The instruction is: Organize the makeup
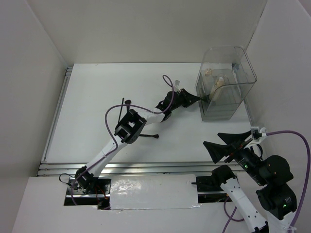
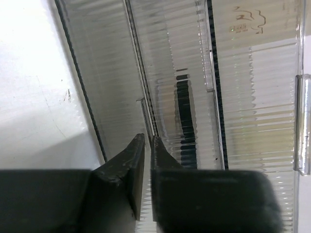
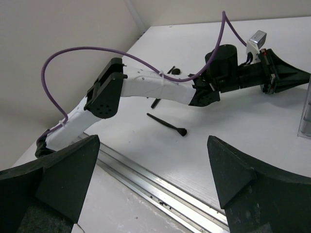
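Top external view: your left gripper [image 1: 197, 99] sits at the left wall of the clear box [image 1: 218, 110], which holds beige tube bottles [image 1: 219, 84]; a thin black brush [image 1: 149, 135] and a black pencil [image 1: 121, 109] lie on the table [image 1: 92, 97] by the left arm. Left wrist view: its fingers [image 2: 133, 170] stand almost together, only a slit between them, and you cannot tell whether anything is pinched. Right wrist view: your right gripper [image 3: 153, 162] hangs near the table's front edge, fingers spread wide, holding nothing.
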